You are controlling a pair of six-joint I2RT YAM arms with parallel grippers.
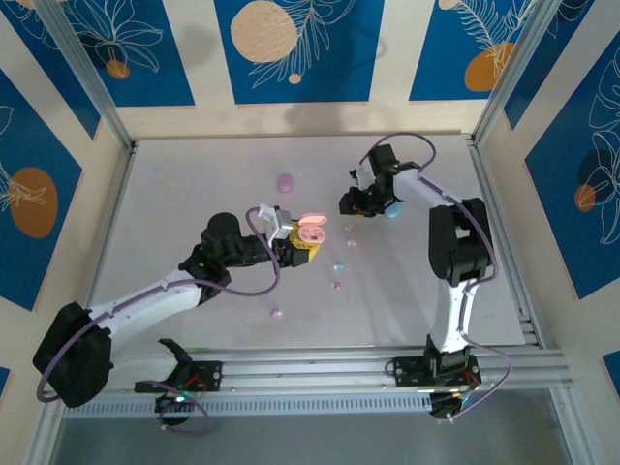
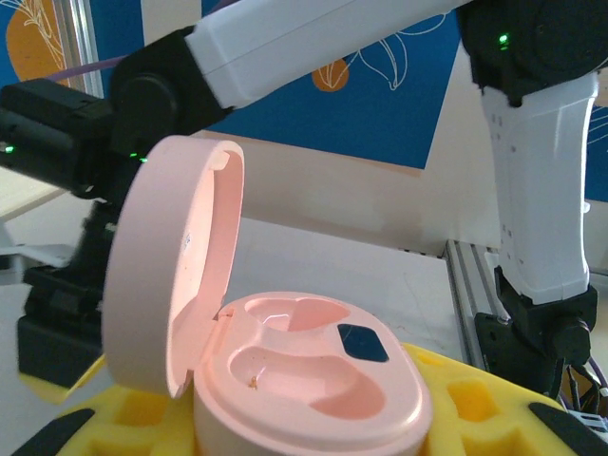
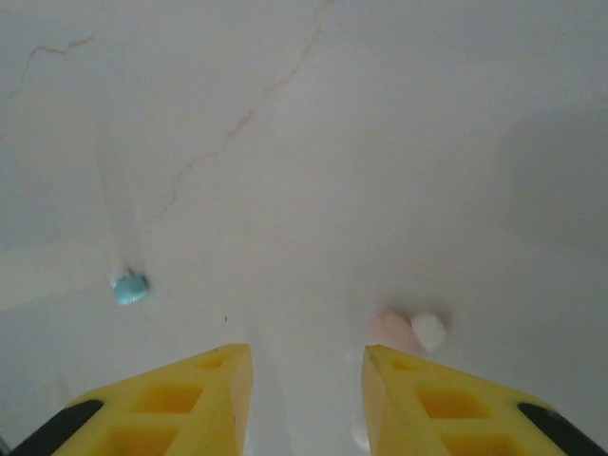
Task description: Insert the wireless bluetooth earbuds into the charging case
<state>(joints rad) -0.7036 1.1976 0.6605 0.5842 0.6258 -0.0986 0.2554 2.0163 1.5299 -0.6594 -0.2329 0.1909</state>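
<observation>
Left jaws clamping open case (image 2: pixel 313 380), arm (image 1: pixel 165 289) stretched high, right jaws part-open, empty, aimed down, bud (image 3: pixel 391 327) just ahead.

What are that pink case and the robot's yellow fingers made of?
The pink case looks like smooth moulded plastic with a semi-gloss finish: soft highlights run along its open lid and the wells. The yellow fingers look like matte foam or soft rubber, with square pockets and no shine. I can't tell which of the two.

The top camera looks down on the whole counter (image 1: pixel 194 194), near edge at 6 o'clock; both wrist cameras sit close, the left sharing the pink case (image 2: pixel 313 380).
</observation>
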